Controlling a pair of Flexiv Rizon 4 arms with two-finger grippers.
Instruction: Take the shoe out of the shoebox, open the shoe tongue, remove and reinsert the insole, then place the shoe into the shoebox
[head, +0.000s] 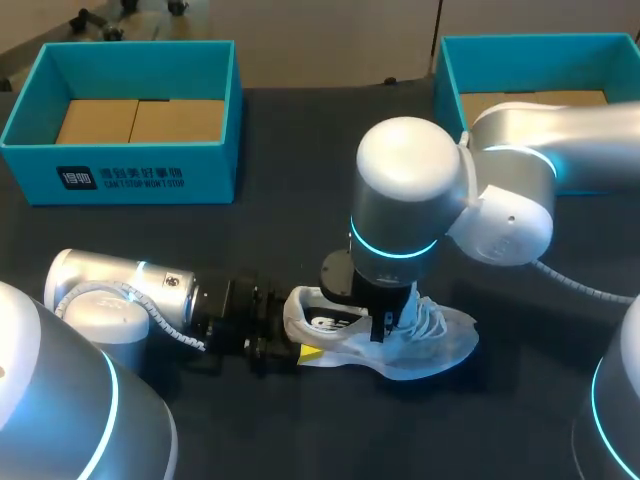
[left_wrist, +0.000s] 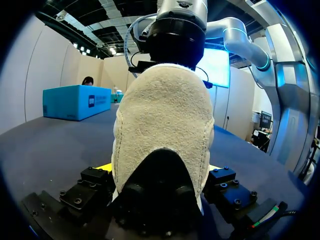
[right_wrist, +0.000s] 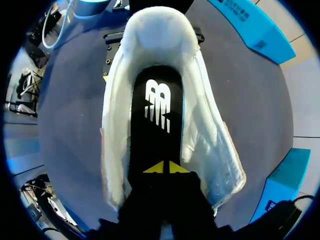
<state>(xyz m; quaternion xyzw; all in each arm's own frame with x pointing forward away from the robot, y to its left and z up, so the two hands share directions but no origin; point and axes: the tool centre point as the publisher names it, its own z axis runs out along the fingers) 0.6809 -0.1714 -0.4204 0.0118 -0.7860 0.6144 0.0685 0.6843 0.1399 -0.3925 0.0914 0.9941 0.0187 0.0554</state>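
Far left of table (head: 300, 150): teal left shoebox (head: 120, 178), open top, brown cardboard liner visible inside, no shoe in it.

Left arm (head: 110, 290) enters from the left and lies low along the table. Left hand (head: 298, 345) is at the heel of the shoe (head: 440, 340); in the left wrist view the heel sits between the two fingers, one against each side, so the hand is pinching the heel.

Shoe: white, upright on its sole on the table near the middle, well apart from both boxes, heel toward the left arm, toe toward the right. Laces loose over the forefoot. Black insole (right_wrist: 155, 115) lies inside, seen down the opening in the right wrist view.

Right hand (right_wrist: 163, 167) points straight down into the shoe opening; yellow tips pressed together, at the insole's forward part. Cannot tell if anything is caught between them.

Right arm (head: 400, 200) comes in from the right, wrist vertical over the shoe.

Far right: teal right shoebox (head: 540, 42), partly behind the right arm.
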